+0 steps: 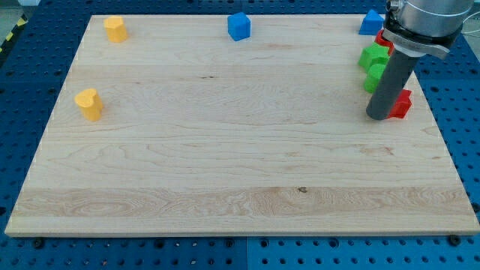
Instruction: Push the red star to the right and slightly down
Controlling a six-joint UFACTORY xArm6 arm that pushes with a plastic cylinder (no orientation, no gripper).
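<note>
My tip (379,117) touches left side of red star (403,103), near board (225,187) right edge, below green blocks (373,66). No pincer on rig, just rod. Star prob. nearly there; little room left rightward.

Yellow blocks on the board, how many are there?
2. One yellow block sits near the top-left corner; the other yellow block is by the view's left edge, lower down. More could hide behind the arm.

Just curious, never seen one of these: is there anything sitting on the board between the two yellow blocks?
No. In the camera view, only bare wood of the board lies between the upper yellow block and the lower yellow block.
</note>
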